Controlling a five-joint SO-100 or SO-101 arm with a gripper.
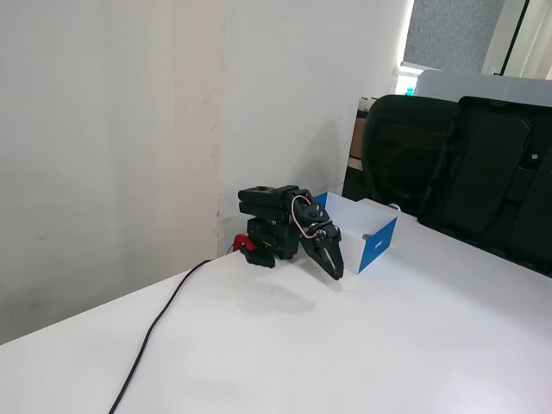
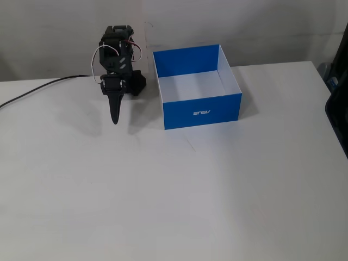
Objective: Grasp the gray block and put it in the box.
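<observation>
White worktop runs bare and wide across both fixed views, backed by a pale wall at its far edge, with a dark cable trailing off to the left. At the far edge, the black arm sits folded low against the wall, its hand pointing down and toward the near side with the fingers together and nothing between them, the tips hanging just above the surface. Just right of the arm stands the box, open-topped, blue outside and white within, a small pale logo on its near wall; in a fixed view from the side it shows one blue end wall and sits just beyond the hand, a narrow gap between them. What shows of the box floor is bare, though its near wall hides the strip of floor just behind it. The gray block cannot be seen in either view. Ahead of the arm and the box, the whole near half of the worktop lies open to the near, left and right edges. In the side view a large black case stands open at the far right edge, with a black office chair behind it, both well apart from the arm.
</observation>
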